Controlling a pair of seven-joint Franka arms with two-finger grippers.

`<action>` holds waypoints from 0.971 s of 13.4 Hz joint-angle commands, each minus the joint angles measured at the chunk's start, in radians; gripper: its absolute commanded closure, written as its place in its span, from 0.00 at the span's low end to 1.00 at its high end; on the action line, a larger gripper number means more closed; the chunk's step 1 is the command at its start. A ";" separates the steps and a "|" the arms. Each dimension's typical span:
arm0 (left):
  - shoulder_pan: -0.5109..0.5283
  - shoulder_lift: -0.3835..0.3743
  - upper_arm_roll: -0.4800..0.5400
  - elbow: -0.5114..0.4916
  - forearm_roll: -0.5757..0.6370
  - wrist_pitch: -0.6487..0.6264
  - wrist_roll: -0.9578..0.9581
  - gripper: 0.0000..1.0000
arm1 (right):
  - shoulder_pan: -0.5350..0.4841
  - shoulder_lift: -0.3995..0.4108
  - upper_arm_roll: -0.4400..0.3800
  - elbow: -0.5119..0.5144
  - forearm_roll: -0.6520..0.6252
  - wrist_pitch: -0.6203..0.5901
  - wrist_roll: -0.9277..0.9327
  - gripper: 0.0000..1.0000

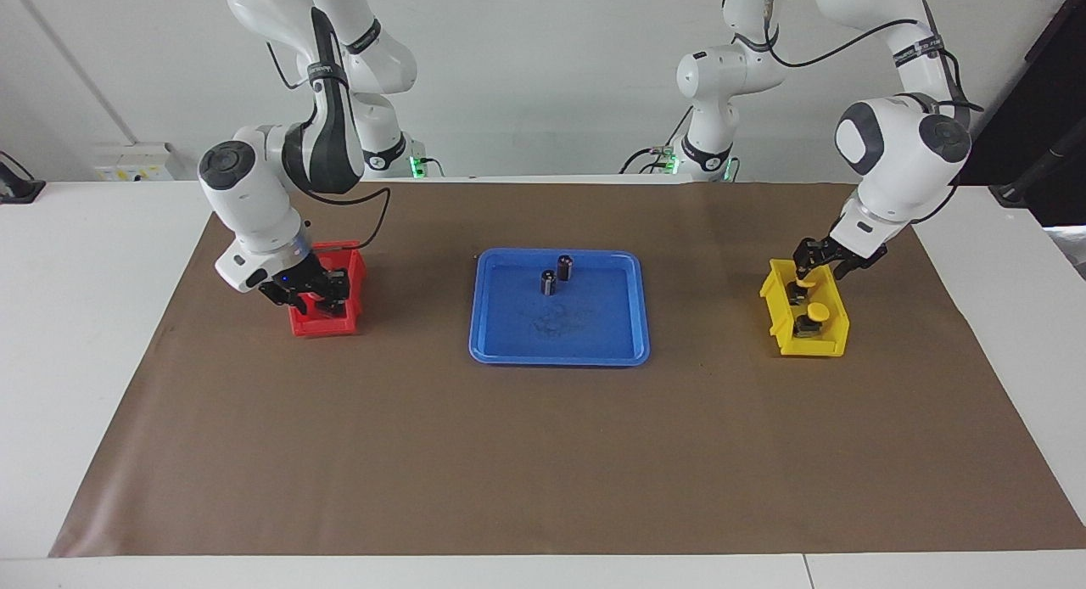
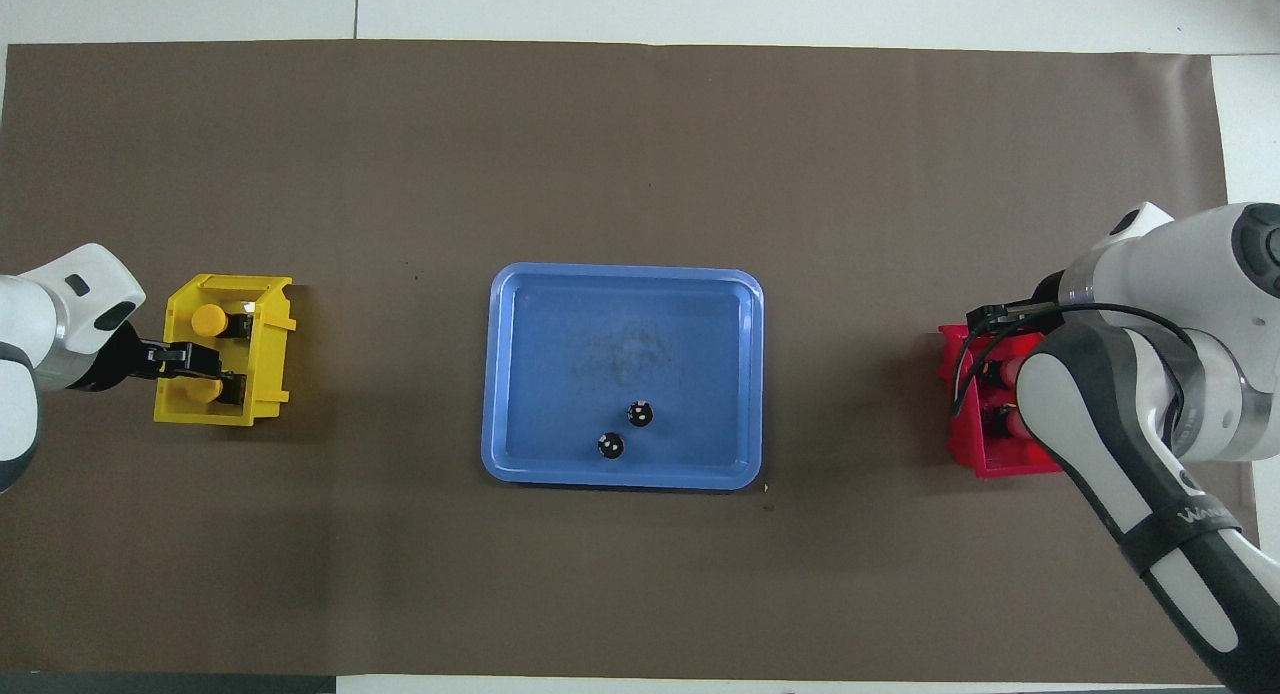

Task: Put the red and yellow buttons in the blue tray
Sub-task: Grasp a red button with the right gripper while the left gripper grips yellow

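Note:
The blue tray [image 1: 560,358] [image 2: 620,479] lies mid-table. Two yellow buttons sit in the yellow bin [image 1: 814,347] [image 2: 215,414] toward the left arm's end. My left gripper [image 1: 803,277] [image 2: 190,366] reaches into this bin, at the yellow button nearer the robots [image 1: 803,281] [image 2: 205,390]. The other yellow button [image 1: 819,311] [image 2: 208,319] stands free beside it. My right gripper [image 1: 316,294] is above the edge of the red bin [image 1: 327,324] [image 2: 985,464] toward the right arm's end. The gripper and the arm cover much of that bin's inside, but the red buttons partly show.
Two dark cylinders without coloured caps [image 1: 549,282] [image 1: 565,267] [image 2: 611,445] [image 2: 640,413] stand in the tray, in the part nearer the robots. A brown mat [image 1: 543,453] covers the table.

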 commanded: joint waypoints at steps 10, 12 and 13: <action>0.014 -0.015 -0.004 -0.096 0.009 0.105 0.009 0.32 | -0.045 -0.047 0.007 -0.068 0.011 0.001 -0.076 0.35; 0.017 -0.015 -0.004 -0.098 0.009 0.113 0.007 0.33 | -0.043 -0.053 0.007 -0.074 0.011 0.001 -0.079 0.37; 0.017 -0.015 -0.004 -0.098 0.009 0.113 0.007 0.34 | -0.042 -0.053 0.007 -0.080 0.011 0.001 -0.079 0.37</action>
